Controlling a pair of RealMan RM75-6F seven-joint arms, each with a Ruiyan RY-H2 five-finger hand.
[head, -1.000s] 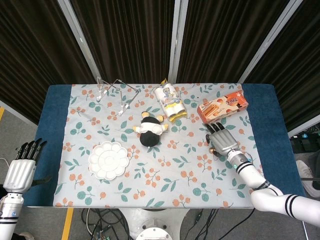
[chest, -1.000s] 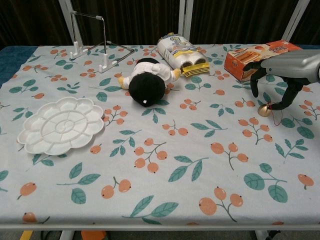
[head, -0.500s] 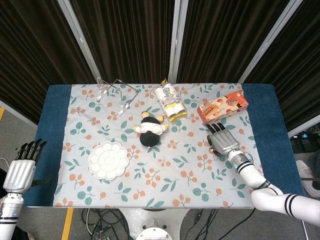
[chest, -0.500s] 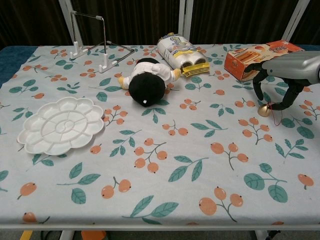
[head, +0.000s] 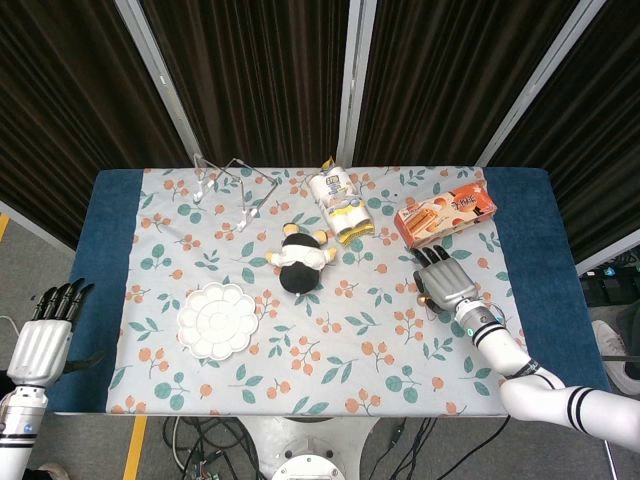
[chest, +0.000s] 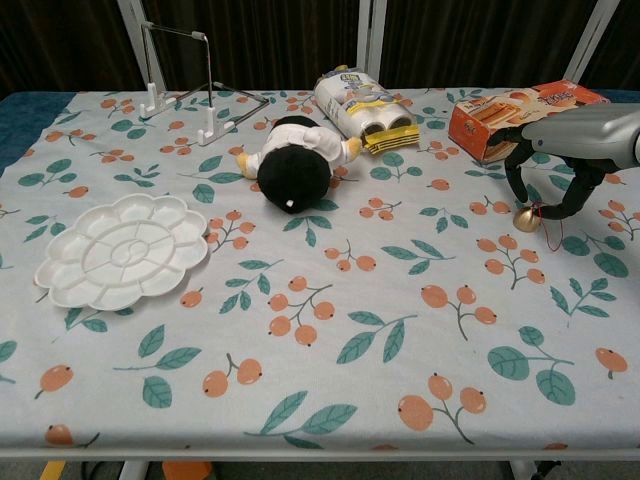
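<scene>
1. Right hand (head: 445, 282): silver-grey metal back, black fingers, teal-lit ring at the wrist.
2. Right forearm: white shell with black bands.
3. Left hand (head: 44, 335): silver-grey back, black fingers.

On the table (head: 120, 385), the palette dish (head: 217, 320) lies at the near left, with the wire stand (head: 232, 183) far behind it. The plush toy (head: 297, 262) sits mid-table, the snack packet (head: 338, 205) just behind it to the right. The carton (head: 445, 215) lies far right. Just before it, the right robot hand (chest: 560, 165) arches over a small bell (chest: 526, 219), seemingly touching it. The left robot hand (head: 43, 335) hangs off the table's left edge.
</scene>
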